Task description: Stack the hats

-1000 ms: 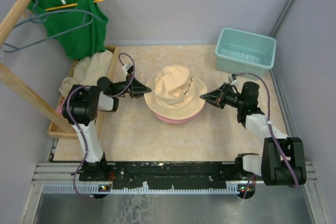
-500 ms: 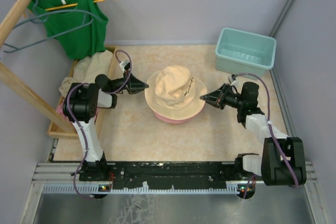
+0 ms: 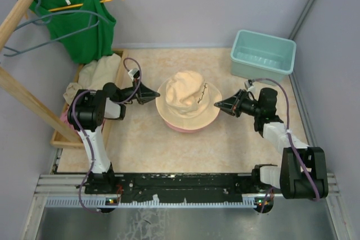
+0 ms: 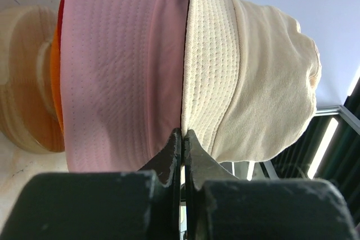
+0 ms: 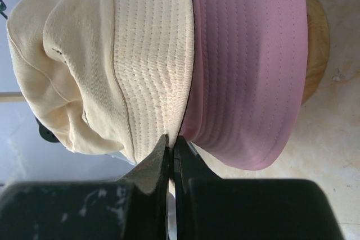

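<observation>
From the top camera you see the beige hat point(image 3: 188, 98) as the top of a stack in the middle of the tabletop point(image 3: 146, 144), with the rim of the pink hat point(image 3: 185, 128) showing under its near brim. A thin dark mark runs across the beige crown, too small for you to read any brand. Your left claw point(image 3: 156, 94) points at the stack's left brim and your right claw point(image 3: 217, 104) at its right brim, each tip just beside the brim edge. A teal bin point(image 3: 262, 54) stands at the back right, and a green tank top point(image 3: 79, 23) hangs at the back left. In your left wrist camera the fingers are pressed together, tips at the line where the pink brim meets the beige one, with slivers of the orange hat point(image 4: 54, 88) and the red hat point(image 4: 62, 4) on the pink brim's other side. In your right wrist camera the fingers are pressed together too, tips at the same beige-pink line; you cannot tell whether they touch the cloth
</observation>
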Tool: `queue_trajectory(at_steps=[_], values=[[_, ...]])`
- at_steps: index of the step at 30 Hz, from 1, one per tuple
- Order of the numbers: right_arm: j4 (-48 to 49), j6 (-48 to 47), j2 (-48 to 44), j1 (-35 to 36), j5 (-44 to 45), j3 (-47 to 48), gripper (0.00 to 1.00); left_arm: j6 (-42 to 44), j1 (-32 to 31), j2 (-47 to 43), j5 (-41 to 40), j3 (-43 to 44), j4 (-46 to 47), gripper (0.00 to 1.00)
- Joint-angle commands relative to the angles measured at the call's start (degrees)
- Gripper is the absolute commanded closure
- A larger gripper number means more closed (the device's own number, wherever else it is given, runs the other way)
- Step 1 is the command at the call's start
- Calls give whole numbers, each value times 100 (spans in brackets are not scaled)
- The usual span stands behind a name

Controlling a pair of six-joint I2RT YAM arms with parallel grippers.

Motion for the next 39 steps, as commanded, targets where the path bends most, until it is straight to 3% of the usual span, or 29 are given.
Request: queue_trajectory(at_steps=[1,11,27,39], values=[[-62,-276,47,-51,-54,-17,100,266,9,169,-17,-194,1384,100],[-330,-895,481,-60,215,-275,100,532,7,354,-81,-564,1350,100],[-1066,-1901,1006,-260,732,-240,100,3069,38,-92,-173,-805,-1987,100],[-1261,-2054,979,-161,729,-212,100,3307,27,-154,-233,-260,-2765,100]])
